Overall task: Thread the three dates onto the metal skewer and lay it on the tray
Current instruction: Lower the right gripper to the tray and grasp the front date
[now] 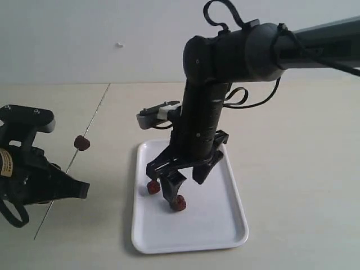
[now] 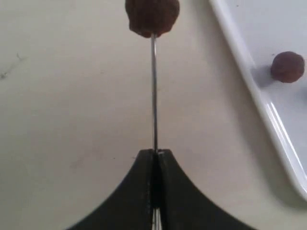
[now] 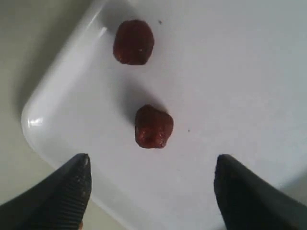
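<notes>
My left gripper (image 1: 63,181) (image 2: 154,152) is shut on the metal skewer (image 1: 70,163) (image 2: 153,96), a thin silver rod. One dark reddish-brown date (image 1: 82,143) (image 2: 152,17) is threaded on the rod ahead of the jaws, above the table and left of the tray. The other two dates (image 1: 178,203) (image 1: 153,187) lie on the white tray (image 1: 225,225) (image 3: 230,72), one near its left rim and the other near its middle. Above them hangs my right gripper (image 1: 185,185) (image 3: 153,160), open and empty. In the right wrist view, the nearer date (image 3: 153,126) sits just ahead of the gap between the fingers and the farther date (image 3: 134,41) beyond it.
In the left wrist view the tray's rim (image 2: 259,91) runs beside the skewer, with one date (image 2: 288,66) just inside it. A beige table (image 1: 292,169) surrounds the tray. The right arm's dark body (image 1: 202,112) towers over the tray's far end.
</notes>
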`<control>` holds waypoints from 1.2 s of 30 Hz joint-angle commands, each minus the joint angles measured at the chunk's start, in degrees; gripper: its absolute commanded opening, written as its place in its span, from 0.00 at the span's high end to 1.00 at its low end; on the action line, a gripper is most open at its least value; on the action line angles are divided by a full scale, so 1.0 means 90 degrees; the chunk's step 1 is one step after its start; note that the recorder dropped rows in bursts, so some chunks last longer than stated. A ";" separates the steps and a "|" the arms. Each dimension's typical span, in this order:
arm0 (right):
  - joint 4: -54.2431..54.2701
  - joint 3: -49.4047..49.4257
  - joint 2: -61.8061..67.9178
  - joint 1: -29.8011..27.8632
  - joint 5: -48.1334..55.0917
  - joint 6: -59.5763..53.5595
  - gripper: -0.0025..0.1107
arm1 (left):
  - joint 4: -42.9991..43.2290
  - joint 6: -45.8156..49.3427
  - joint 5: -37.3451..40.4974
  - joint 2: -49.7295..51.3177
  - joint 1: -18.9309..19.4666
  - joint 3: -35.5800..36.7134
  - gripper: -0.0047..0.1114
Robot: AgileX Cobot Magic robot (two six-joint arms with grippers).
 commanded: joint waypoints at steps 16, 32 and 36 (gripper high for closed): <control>-0.1808 0.0005 0.0311 0.0995 -0.0704 0.2301 0.37 | 0.0032 -0.0043 -0.0167 -0.0062 0.0011 0.0027 0.96; -0.1732 0.0041 0.0526 0.0995 -0.0659 0.2365 0.38 | 0.0032 -0.0043 -0.0167 -0.0062 0.0011 0.0027 0.96; -0.1732 0.0041 0.0526 0.0995 -0.0659 0.2365 0.42 | 0.0032 -0.0031 -0.0168 -0.0062 0.0011 0.0027 0.96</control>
